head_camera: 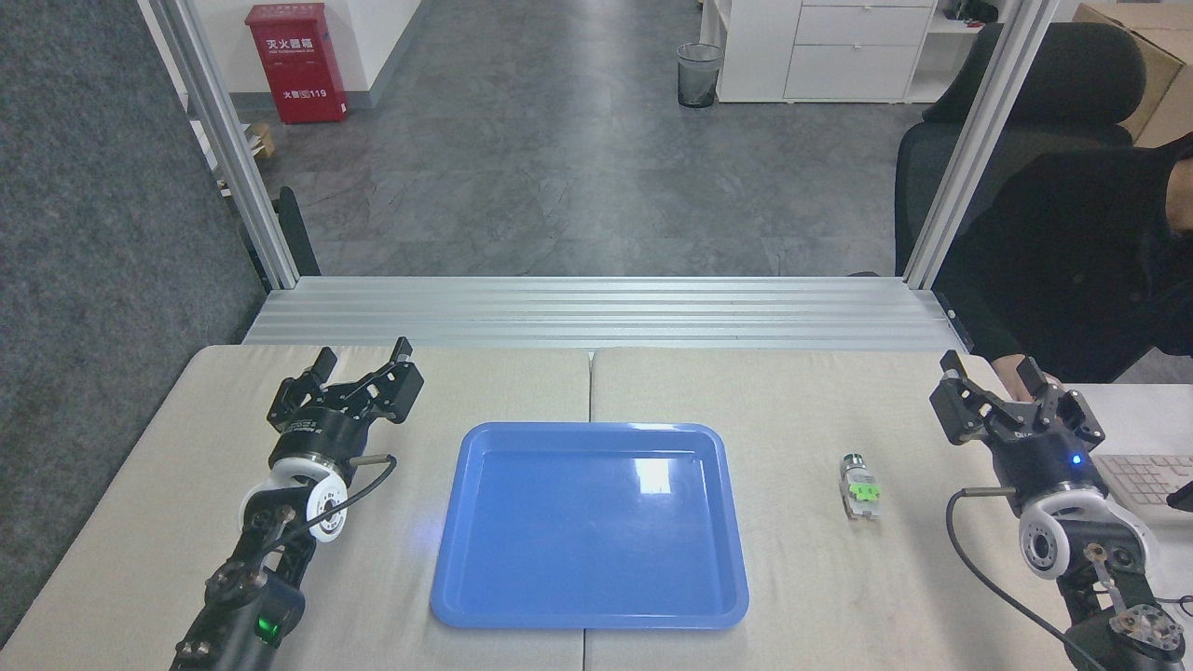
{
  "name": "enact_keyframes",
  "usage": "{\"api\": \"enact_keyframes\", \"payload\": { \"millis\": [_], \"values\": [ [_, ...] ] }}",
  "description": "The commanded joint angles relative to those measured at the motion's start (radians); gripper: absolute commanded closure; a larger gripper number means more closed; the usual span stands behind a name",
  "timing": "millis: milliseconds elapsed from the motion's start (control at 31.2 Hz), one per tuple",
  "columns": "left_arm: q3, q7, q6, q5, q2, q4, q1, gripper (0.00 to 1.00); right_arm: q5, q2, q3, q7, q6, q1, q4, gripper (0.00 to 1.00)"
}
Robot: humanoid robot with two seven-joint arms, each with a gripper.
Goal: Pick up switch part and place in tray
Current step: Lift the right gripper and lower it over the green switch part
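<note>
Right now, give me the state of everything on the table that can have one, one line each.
switch part: lying flat on the table right of the tray, not gripped.
tray: flat on the table, nothing in it.
left gripper: open, holding nothing, left of the tray.
right gripper: open, holding nothing, right of the switch part and apart from it.

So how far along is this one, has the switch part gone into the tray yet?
Nothing is done yet. The switch part lies on the table, to the right of the blue tray, which holds nothing. Neither gripper holds anything: the right gripper is open, beyond and to the right of the part, and the left gripper is open on the tray's other side. The reach, grasp, carry and drop all remain.
</note>
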Motion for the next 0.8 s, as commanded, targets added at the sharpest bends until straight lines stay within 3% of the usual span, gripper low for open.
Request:
{"api": "enact_keyframes", "payload": {
  "millis": [0, 128, 352, 544, 768],
  "values": [
    [0.001, 0.001, 0.0, 0.0, 0.0, 0.0, 0.0, 0.0, 0.005, -0.021, 0.083, -0.006, 0.001, 0.035, 0.017, 0.07],
    [0.001, 0.001, 0.0, 0.0, 0.0, 0.0, 0.0, 0.0, 0.007, -0.012, 0.097, -0.003, 0.001, 0.066, 0.048, 0.07],
    [0.001, 0.001, 0.0, 0.0, 0.0, 0.0, 0.0, 0.0, 0.007, -0.013, 0.235, 0.004, 0.005, 0.055, 0.134, 0.07],
    [0.001, 0.001, 0.0, 0.0, 0.0, 0.0, 0.0, 0.0, 0.013, 0.069, 0.292, 0.004, 0.037, 0.032, 0.223, 0.09],
    [0.001, 0.001, 0.0, 0.0, 0.0, 0.0, 0.0, 0.0, 0.022, 0.077, 0.356, 0.004, 0.114, 0.026, 0.241, 0.1]
  ]
}}
